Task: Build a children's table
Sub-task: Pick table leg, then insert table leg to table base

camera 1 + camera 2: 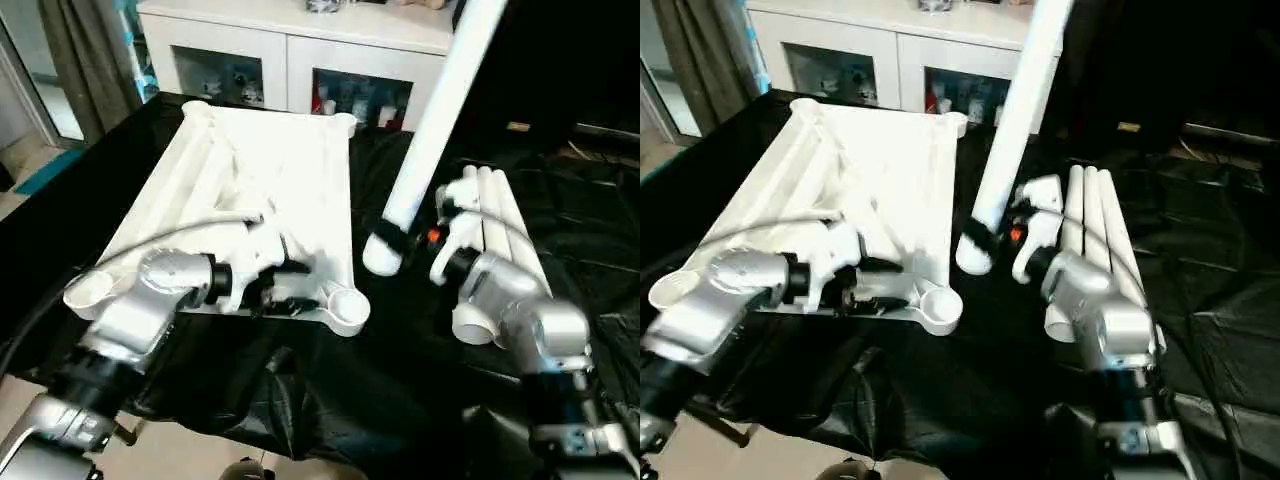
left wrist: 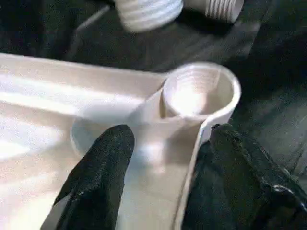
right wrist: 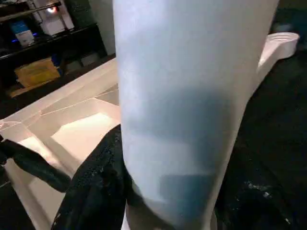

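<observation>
At the tabletop's (image 1: 262,190) five-o'clock corner socket (image 1: 347,302), the left end effector (image 1: 262,285) straddles the rim, fingers wide, so the right end effector (image 1: 412,243), clamping the leg (image 1: 437,115), should lower it squarely.

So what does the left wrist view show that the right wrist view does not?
Left wrist view: the threaded round corner socket of the white plastic tabletop, the left tool open astride its rim, and two ribbed leg ends on black cloth. Right wrist view: the right tool shut on a white tubular leg. Both: the tabletop's white underside.
</observation>
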Motion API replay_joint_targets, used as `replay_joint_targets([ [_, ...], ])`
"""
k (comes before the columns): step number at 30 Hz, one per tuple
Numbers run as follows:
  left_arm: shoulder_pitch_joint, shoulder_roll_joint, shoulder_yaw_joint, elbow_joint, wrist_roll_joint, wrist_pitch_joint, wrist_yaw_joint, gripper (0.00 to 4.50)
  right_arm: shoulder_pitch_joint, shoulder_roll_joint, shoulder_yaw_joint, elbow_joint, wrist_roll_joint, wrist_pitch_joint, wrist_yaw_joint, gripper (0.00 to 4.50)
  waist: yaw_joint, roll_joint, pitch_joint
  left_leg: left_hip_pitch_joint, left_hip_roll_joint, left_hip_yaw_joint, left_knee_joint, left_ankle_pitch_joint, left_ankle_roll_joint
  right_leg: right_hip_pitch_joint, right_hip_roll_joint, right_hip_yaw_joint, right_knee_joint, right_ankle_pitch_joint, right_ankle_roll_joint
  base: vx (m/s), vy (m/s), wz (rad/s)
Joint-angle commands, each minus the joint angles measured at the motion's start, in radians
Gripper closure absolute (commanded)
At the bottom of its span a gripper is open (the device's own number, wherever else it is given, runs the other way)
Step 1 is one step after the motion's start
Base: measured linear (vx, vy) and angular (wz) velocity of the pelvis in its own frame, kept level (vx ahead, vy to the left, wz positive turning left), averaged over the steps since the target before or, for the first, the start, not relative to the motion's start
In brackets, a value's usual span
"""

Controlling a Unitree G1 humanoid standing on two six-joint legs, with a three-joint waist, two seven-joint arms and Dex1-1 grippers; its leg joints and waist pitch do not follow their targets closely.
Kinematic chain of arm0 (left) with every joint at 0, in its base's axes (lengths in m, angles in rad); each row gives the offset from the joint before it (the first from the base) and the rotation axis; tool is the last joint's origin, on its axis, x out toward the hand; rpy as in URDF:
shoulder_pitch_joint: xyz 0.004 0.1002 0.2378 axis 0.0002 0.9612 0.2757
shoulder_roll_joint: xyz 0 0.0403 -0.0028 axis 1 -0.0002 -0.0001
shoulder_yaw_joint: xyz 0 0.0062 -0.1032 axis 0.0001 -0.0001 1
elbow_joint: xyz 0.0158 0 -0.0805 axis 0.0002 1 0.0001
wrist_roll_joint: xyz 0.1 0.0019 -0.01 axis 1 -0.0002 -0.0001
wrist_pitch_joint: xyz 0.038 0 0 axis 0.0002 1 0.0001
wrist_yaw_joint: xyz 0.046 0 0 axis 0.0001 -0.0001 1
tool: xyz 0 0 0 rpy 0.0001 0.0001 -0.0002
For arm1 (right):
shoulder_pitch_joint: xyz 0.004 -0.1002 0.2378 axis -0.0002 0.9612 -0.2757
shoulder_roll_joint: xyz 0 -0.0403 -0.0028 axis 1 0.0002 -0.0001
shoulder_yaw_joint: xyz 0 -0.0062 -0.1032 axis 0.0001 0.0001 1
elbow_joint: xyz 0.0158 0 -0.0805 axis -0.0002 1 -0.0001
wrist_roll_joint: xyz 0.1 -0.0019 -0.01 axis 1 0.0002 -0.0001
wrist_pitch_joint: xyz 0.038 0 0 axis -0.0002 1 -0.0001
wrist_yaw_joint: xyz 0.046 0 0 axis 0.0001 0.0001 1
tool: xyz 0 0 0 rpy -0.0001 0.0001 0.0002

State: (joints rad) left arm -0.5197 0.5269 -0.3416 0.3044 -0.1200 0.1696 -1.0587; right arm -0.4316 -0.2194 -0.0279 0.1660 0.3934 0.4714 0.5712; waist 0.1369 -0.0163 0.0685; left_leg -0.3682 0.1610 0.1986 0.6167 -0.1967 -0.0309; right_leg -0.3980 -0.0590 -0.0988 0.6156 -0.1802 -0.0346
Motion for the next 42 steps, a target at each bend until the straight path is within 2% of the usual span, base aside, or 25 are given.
replay_joint_targets([
  [1, -0.028, 0.008, -0.023, 0.012, 0.01, -0.023, -0.032, 1.86, 0.0, -0.004, -0.003, -0.011, -0.004, -0.021, -0.013, 2.59, -0.005, 0.022, -0.078, 0.024, 0.084, -0.048, -0.085, -0.183, -0.051, 0.047, -0.121, 0.078, -0.073, -0.24, -0.139, 0.0, 0.0, 0.0],
  [4, -0.036, 0.022, -0.041, 0.026, 0.012, -0.026, -0.08, 2.04, 0.022, -0.003, 0.006, -0.028, -0.01, -0.025, -0.015, 2.59, -0.006, 0.018, -0.078, 0.022, 0.084, -0.045, -0.084, -0.176, -0.046, 0.048, -0.12, 0.078, -0.072, -0.208, -0.161, 0.0, 0.0, 0.0],
  [5, -0.045, 0.028, -0.053, 0.043, 0.024, -0.035, -0.098, 2.04, 0.029, -0.002, 0.007, -0.037, -0.011, -0.023, -0.015, 2.59, -0.002, 0.045, -0.078, 0.023, 0.082, -0.049, -0.082, -0.188, -0.05, 0.046, -0.121, 0.078, -0.071, -0.214, -0.161, 0.0, 0.0, 0.0],
  [6, -0.057, 0.03, -0.058, 0.075, 0.04, -0.06, -0.113, 2.21, 0.034, -0.001, 0.007, -0.044, -0.014, -0.023, -0.013, 2.59, -0.006, 0.035, -0.078, 0.027, 0.084, -0.045, -0.085, -0.205, -0.051, 0.044, -0.117, 0.077, -0.08, -0.222, -0.155, 0.0, 0.0, 0.0],
  [7, -0.065, 0.03, -0.06, 0.096, 0.05, -0.076, -0.119, 2.27, 0.035, 0.001, 0.007, -0.048, -0.015, -0.023, -0.011, 2.59, -0.007, 0.026, -0.078, 0.024, 0.082, -0.047, -0.085, -0.203, -0.047, 0.049, -0.116, 0.077, -0.077, -0.218, -0.153, 0.0, 0.0, 0.0],
  [8, -0.067, 0.031, -0.061, 0.102, 0.053, -0.08, -0.124, 2.29, 0.036, 0.001, 0.007, -0.048, -0.016, -0.023, -0.011, 2.59, -0.006, 0.027, -0.078, 0.023, 0.08, -0.047, -0.084, -0.2, -0.043, 0.05, -0.117, 0.077, -0.078, -0.223, -0.151, 0.0, 0.0, 0.0],
  [9, -0.076, 0.033, -0.066, 0.121, 0.058, -0.085, -0.147, 2.36, 0.037, -0.001, 0.007, -0.05, -0.018, -0.022, -0.008, 2.59, -0.005, 0.032, -0.078, 0.023, 0.081, -0.048, -0.084, -0.206, -0.043, 0.05, -0.121, 0.077, -0.081, -0.249, -0.148, 0.0, 0.0, 0.0],
  [10, -0.079, 0.033, -0.067, 0.13, 0.06, -0.09, -0.157, 2.66, 0.037, -0.002, 0.008, -0.05, -0.018, -0.022, -0.008, 2.59, -0.005, 0.031, -0.078, 0.022, 0.082, -0.049, -0.084, -0.204, -0.045, 0.051, -0.122, 0.078, -0.08, -0.259, -0.148, 0.0, 0.0, 0.0],
  [15, -0.097, 0.039, -0.075, 0.163, 0.07, -0.107, -0.187, 2.93, 0.039, -0.013, 0.013, -0.052, -0.02, -0.025, 0.0, 2.59, -0.006, 0.035, -0.079, 0.024, 0.086, -0.048, -0.085, -0.208, -0.047, 0.048, -0.121, 0.078, -0.074, -0.236, -0.166, 0.0, 0.0, 0.0],
  [16, -0.097, 0.039, -0.075, 0.163, 0.07, -0.107, -0.187, 3.18, 0.039, -0.013, 0.013, -0.052, -0.02, -0.025, 0.0, 2.59, -0.005, 0.035, -0.08, 0.025, 0.086, -0.048, -0.084, -0.209, -0.047, 0.048, -0.121, 0.078, -0.074, -0.232, -0.168, 0.0, 0.0, 0.0],
  [17, -0.106, 0.037, -0.079, 0.189, 0.082, -0.128, -0.185, 3.18, 0.04, -0.015, 0.013, -0.053, -0.021, -0.025, 0.002, 2.59, -0.006, 0.036, -0.079, 0.024, 0.086, -0.048, -0.084, -0.209, -0.046, 0.048, -0.122, 0.078, -0.074, -0.23, -0.171, 0.0, 0.0, 0.0],
  [24, -0.131, 0.018, -0.076, 0.258, 0.106, -0.166, -0.181, 3.69, 0.044, -0.019, 0.013, -0.059, -0.024, -0.023, 0.006, 2.59, -0.004, 0.037, -0.08, 0.023, 0.085, -0.047, -0.082, -0.202, -0.041, 0.049, -0.122, 0.077, -0.077, -0.233, -0.165, 0.0, 0.0, 0.0],
  [25, -0.14, 0.012, -0.077, 0.285, 0.115, -0.175, -0.179, 3.78, 0.044, -0.018, 0.013, -0.058, -0.028, -0.024, 0.002, 2.59, -0.004, 0.041, -0.08, 0.023, 0.084, -0.048, -0.082, -0.202, -0.038, 0.049, -0.123, 0.077, -0.08, -0.243, -0.162, 0.0, 0.0, 0.0],
  [26, -0.142, 0.01, -0.078, 0.295, 0.119, -0.177, -0.177, 4.02, 0.044, -0.018, 0.012, -0.057, -0.029, -0.025, -0.001, 2.59, -0.004, 0.041, -0.081, 0.023, 0.085, -0.049, -0.082, -0.205, -0.041, 0.05, -0.123, 0.077, -0.078, -0.247, -0.16, 0.0, 0.0, 0.0],
  [32, -0.15, 0.003, -0.078, 0.34, 0.132, -0.199, -0.187, 4.46, 0.046, -0.019, 0.013, -0.061, -0.028, -0.023, -0.005, 2.59, -0.004, 0.04, -0.08, 0.021, 0.086, -0.05, -0.084, -0.209, -0.038, 0.05, -0.124, 0.076, -0.08, -0.259, -0.16, 0.0, 0.0, 0.0],
  [36, -0.146, -0.003, -0.072, 0.356, 0.144, -0.212, -0.181, 4.5, 0.046, -0.018, 0.014, -0.062, -0.026, -0.021, -0.004, 2.59, -0.01, 0.038, -0.08, 0.02, 0.085, -0.05, -0.083, -0.207, -0.037, 0.051, -0.124, 0.077, -0.079, -0.248, -0.164, 0.0, 0.0, 0.0],
  [42, -0.14, -0.055, -0.016, 0.302, 0.08, -0.128, -0.15, 4.5, 0.03, -0.024, 0.019, -0.058, -0.006, 0.013, 0.024, 2.59, -0.019, 0.037, -0.079, 0.017, 0.085, -0.049, -0.081, -0.195, -0.023, 0.053, -0.125, 0.075, -0.081, -0.266, -0.174, 0.0, 0.0, 0.0],
])
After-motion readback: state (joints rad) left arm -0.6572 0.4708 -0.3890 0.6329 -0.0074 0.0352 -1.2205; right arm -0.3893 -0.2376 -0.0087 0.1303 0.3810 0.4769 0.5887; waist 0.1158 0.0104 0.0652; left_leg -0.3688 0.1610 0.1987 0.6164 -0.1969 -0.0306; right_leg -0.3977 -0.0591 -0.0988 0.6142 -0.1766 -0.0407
